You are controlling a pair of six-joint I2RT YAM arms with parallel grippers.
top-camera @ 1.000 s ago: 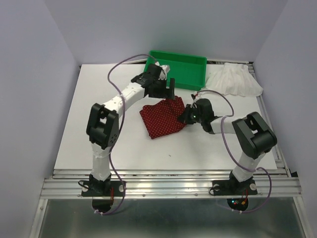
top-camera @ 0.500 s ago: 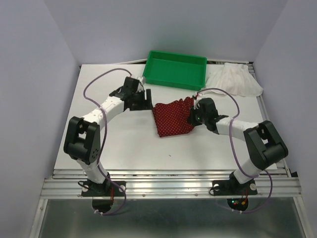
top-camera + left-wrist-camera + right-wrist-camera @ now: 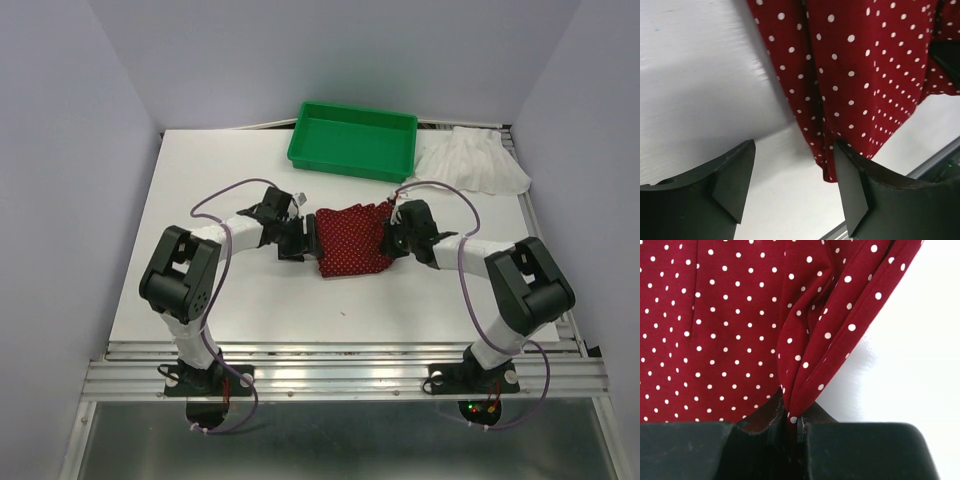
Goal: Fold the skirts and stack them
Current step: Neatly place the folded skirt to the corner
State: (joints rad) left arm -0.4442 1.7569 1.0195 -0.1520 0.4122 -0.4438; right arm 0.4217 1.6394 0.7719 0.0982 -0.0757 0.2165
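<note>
Wrist and top views showed right claw (image 3: 790, 426) pinching dark red dotted cloth skirt (image 3: 715, 330), left claw (image 3: 795, 175) spread open at its edge

white-dotted dark red skirt (image 3: 350, 243), white pleated skirt (image 3: 475, 160), green tray (image 3: 345, 166)

Our left arm (image 3: 225, 232) and right arm (image 3: 470, 252) reach low, wrists turned toward each other. Our left pincer (image 3: 297, 238) has its jaws spread wide; our right pincer (image 3: 392, 233) pinches a fold of the red skirt (image 3: 350, 242).
</note>
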